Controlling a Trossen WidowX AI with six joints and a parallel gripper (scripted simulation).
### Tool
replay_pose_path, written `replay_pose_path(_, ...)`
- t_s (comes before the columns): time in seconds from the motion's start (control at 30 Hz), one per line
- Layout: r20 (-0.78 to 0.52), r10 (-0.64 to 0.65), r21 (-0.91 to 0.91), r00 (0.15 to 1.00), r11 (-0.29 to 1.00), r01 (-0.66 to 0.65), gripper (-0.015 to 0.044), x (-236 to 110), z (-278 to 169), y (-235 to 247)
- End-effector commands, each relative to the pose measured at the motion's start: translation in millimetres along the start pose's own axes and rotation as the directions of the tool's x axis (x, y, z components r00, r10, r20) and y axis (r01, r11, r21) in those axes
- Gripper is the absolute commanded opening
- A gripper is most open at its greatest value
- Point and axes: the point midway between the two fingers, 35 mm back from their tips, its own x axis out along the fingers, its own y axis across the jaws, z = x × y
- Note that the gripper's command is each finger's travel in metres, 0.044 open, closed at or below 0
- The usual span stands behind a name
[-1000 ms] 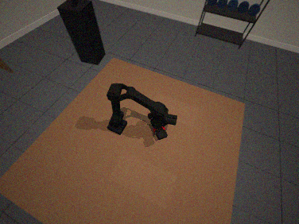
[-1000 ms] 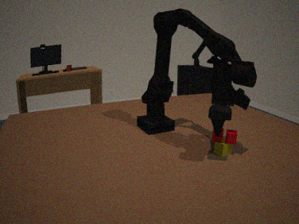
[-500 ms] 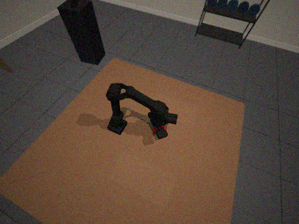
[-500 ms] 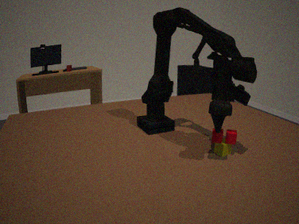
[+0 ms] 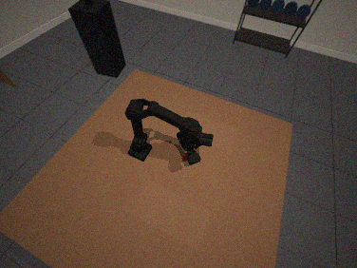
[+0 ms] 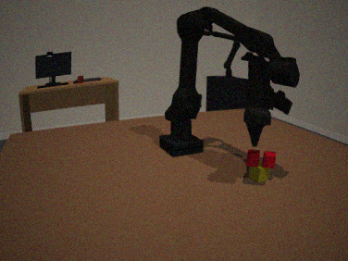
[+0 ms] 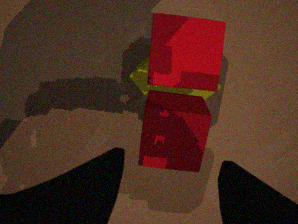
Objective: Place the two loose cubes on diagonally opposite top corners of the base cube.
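Observation:
Two red cubes sit on the yellow base cube (image 6: 259,174) (image 7: 139,76), which is mostly covered by them. In the wrist view the far red cube (image 7: 189,52) (image 6: 268,159) and the near red cube (image 7: 174,131) (image 6: 253,158) cap opposite corners, with a thin strip of yellow showing between them. My gripper (image 6: 255,140) (image 7: 173,164) is open and hangs a little above the near red cube, its fingers apart and clear of the cube's sides. In the top view my gripper (image 5: 191,154) hides most of the stack; only a sliver of red (image 5: 184,156) shows.
The arm's base (image 6: 181,144) (image 5: 140,152) stands on the orange mat (image 5: 95,204) left of the stack. A desk (image 6: 69,94) with a monitor (image 6: 53,65) is at the back left. A black cabinet (image 5: 97,35) and a shelf (image 5: 271,24) stand off the mat.

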Motion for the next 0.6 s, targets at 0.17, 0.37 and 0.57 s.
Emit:
replay_pose_path(0.17, 0.004, -0.002, -0.001, 1.0, 1.0, 0.002, 0.0205, -16, 0, 0)
replay_pose_path(0.37, 0.004, -0.002, -0.001, 1.0, 1.0, 0.002, 0.0205, -25, 0, 0)
replay_pose_path(0.57, 0.004, -0.002, -0.001, 1.0, 1.0, 0.002, 0.0205, -30, 0, 0)
